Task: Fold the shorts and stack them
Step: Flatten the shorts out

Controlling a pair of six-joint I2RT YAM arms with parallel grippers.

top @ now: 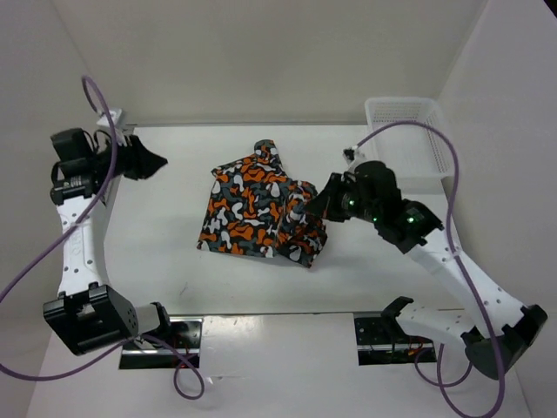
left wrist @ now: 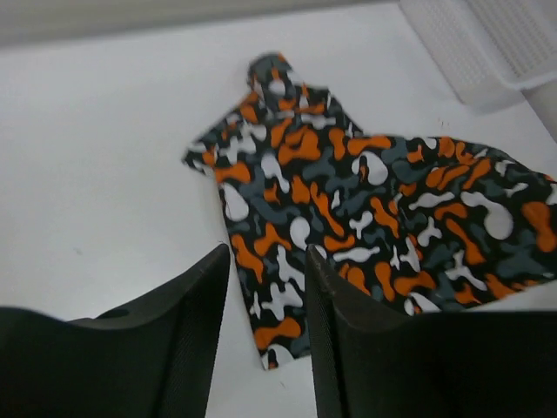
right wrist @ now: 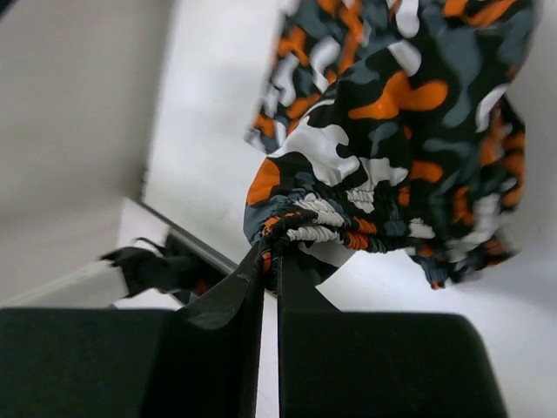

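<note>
The shorts, printed in orange, grey, black and white, lie crumpled in the middle of the white table. My right gripper is shut on their gathered elastic waistband at the right edge and holds it lifted above the table. The rest of the cloth hangs and drapes from that grip. My left gripper is open and empty, raised at the far left, well away from the shorts. In its wrist view the shorts lie spread beyond the fingers.
A white plastic mesh basket stands at the back right corner, and its corner shows in the left wrist view. White walls enclose the table at the back and sides. Purple cables loop from both arms.
</note>
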